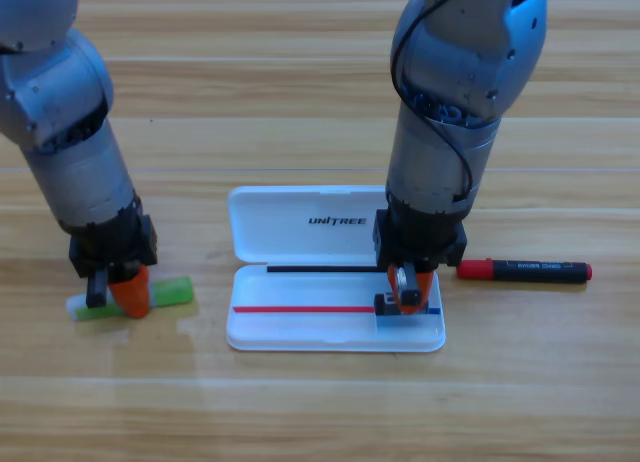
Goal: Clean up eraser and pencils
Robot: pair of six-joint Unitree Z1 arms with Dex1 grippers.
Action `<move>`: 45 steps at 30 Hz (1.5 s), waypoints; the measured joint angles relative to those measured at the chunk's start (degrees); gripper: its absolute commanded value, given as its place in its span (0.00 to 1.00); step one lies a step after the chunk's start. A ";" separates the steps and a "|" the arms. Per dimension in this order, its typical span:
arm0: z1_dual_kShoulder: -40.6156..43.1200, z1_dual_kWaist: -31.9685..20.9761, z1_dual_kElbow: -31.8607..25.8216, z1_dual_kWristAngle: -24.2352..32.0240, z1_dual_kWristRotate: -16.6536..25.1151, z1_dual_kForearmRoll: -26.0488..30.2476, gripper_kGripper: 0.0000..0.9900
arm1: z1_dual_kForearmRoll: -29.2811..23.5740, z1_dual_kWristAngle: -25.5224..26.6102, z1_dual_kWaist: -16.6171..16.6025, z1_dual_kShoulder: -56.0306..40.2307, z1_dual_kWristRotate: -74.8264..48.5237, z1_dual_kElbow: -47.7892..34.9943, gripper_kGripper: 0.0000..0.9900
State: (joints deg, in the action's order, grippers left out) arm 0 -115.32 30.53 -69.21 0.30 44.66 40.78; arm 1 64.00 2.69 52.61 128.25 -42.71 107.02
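White plastic defines the landmark: the open case (335, 282) lies flat on the wooden counter (300, 402), lid toward the far edge.

High view. The right gripper (408, 290) points down into the near tray at the case's right end, its fingers pinching the eraser (388, 303), a small dark block at or just above the tray floor. Recommended procedure: spread the fingers only once the eraser rests flat, then lift straight up to avoid dragging it out.

Left of the case, well apart, the left gripper (122, 290) stands over the green-and-white stick (135, 298), fingers straddling its middle; whether they grip it cannot be determined. The red-capped marker (525, 271) lies just right of the case, untouched.

Obstruction: the right arm occupies the tray; a simultaneous delivery from the left risks collision.
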 measured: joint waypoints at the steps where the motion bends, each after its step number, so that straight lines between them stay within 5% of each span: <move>1: -0.50 0.00 -0.97 -0.15 -0.01 1.40 0.00 | 0.00 0.00 0.00 0.00 0.01 0.00 0.00; 4: -3.77 0.00 -6.51 -0.25 -0.03 7.47 0.00 | 0.00 0.00 0.03 0.00 0.18 -0.01 0.00; 17: -1.20 -0.50 -11.99 -0.24 1.41 13.84 0.00 | 0.00 -0.11 0.07 0.00 0.32 -2.02 0.02; 18: -0.58 -0.52 -11.98 -0.24 1.55 13.86 0.00 | 0.00 -0.11 0.06 0.00 0.32 -2.16 0.18; 20: 0.37 -0.57 -11.93 -0.24 1.61 13.87 0.00 | 0.00 -0.11 0.07 0.00 0.32 -2.36 0.73; 21: 0.79 -0.58 -11.87 -0.24 1.61 13.89 0.00 | 0.00 -0.11 0.07 0.00 0.32 -2.40 0.92; 23: 1.22 -0.58 -11.87 -0.24 1.61 14.32 0.00 | 0.00 -0.11 0.06 0.00 0.32 -2.47 1.00; 32: 1.63 -0.91 -12.57 -0.24 1.75 17.14 0.00 | 0.45 -0.11 0.06 -5.19 0.32 -5.61 1.00; 37: 2.89 -1.03 -20.51 -0.24 1.75 23.43 0.00 | 2.84 -1.09 -0.50 -16.32 -1.36 -9.47 1.00; 45: 3.88 1.06 -32.46 0.15 0.76 31.69 0.00 | 2.12 -4.74 -8.63 -22.33 -8.91 -17.67 0.99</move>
State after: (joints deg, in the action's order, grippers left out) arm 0 -111.44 31.60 -101.67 0.46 45.42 72.46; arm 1 66.12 -2.04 43.98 105.92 -51.62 89.34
